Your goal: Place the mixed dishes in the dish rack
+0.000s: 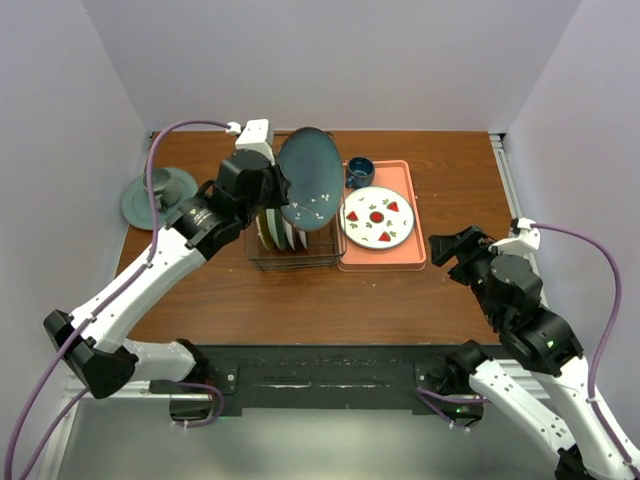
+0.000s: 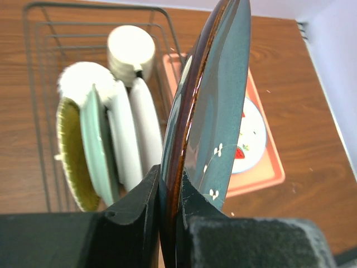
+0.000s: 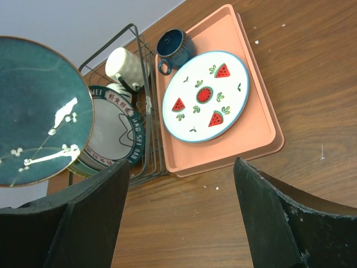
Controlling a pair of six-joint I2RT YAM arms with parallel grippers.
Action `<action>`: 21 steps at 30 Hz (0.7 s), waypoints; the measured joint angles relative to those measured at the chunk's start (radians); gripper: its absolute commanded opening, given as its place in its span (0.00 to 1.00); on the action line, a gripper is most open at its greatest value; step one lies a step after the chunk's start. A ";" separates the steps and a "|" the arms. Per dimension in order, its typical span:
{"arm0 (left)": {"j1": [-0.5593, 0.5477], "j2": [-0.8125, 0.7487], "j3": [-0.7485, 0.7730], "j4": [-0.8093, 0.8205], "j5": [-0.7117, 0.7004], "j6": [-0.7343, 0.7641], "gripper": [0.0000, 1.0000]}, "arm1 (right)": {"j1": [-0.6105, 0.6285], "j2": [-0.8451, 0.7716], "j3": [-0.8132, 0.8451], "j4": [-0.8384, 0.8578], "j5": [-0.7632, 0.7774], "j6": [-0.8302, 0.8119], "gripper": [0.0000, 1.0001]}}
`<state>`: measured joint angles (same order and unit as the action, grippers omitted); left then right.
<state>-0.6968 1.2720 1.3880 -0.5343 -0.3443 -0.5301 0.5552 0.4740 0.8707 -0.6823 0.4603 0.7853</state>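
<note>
My left gripper is shut on the rim of a dark teal plate with small white flowers and holds it upright above the right part of the dish rack. In the left wrist view the plate is edge-on between my fingers. In the rack stand a yellow textured plate, a mint-green plate, two pale plates, a cream bowl and a cream mug. My right gripper is open and empty, right of the tray.
A pink tray right of the rack holds a white plate with red fruit and a dark blue cup. A grey-green cup on a saucer sits at the far left. Walls close in the back and sides.
</note>
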 measured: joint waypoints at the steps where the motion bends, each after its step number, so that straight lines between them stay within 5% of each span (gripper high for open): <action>1: 0.000 0.009 0.014 -0.011 -0.025 0.004 0.00 | 0.000 0.000 0.000 0.000 0.001 0.001 0.79; 21: -0.164 0.356 0.298 -0.238 -0.473 0.069 0.00 | 0.000 0.004 -0.045 -0.001 0.002 0.026 0.79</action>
<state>-0.8604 1.6276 1.6859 -0.7727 -0.8177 -0.4610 0.5552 0.4782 0.8253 -0.6830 0.4622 0.8108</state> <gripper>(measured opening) 0.145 0.790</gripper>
